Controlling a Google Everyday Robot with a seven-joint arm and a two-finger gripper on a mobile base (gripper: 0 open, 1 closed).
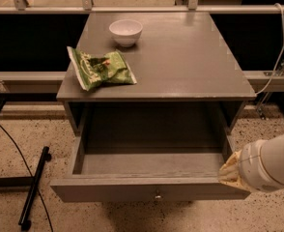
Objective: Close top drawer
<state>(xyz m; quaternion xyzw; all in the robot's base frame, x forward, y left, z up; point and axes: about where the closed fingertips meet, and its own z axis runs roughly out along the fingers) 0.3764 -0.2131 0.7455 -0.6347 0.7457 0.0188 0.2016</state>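
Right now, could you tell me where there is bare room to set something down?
The tabletop is bare from the bowl and green bag to its right edge; its left is crowded. The open top drawer is bare inside, the tool at its front right corner.

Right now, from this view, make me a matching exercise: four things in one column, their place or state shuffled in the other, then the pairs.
1. top drawer
2. white bowl
3. green snack bag
4. gripper

A. near the back edge of the tabletop
B. at the drawer's right front corner
C. pulled wide open
D. on the tabletop's left side, toward the front

Pairs: 1-C, 2-A, 3-D, 4-B
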